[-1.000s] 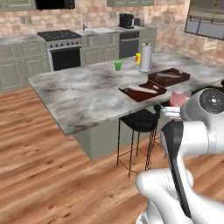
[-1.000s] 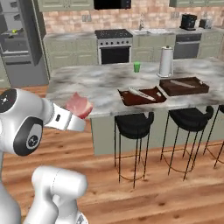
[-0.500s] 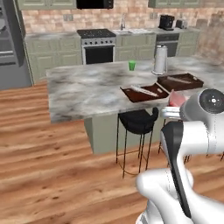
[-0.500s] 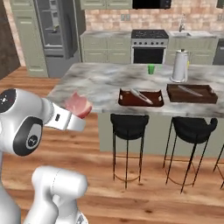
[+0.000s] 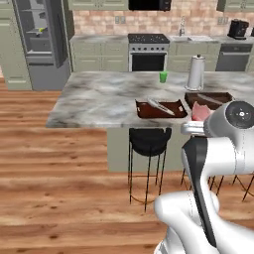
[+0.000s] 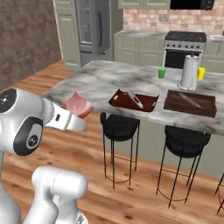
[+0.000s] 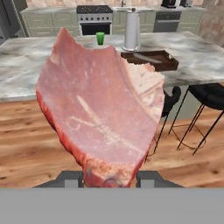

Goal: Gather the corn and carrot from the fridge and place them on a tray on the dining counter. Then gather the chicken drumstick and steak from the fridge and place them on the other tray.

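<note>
One steak point(image 7: 100, 105) is standing long axis upward, pinched at its lower edge by the gripper point(image 7: 109, 178), short of the dining counter point(image 6: 92, 81). Two trays point(image 6: 133, 100) point(image 6: 190, 104) and two cups are sitting there.

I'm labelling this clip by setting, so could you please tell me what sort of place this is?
A home kitchen, rendered rather than real: a stove against a brick back wall, a tall fridge with its door open, and a marble counter with black stools along it.
</note>
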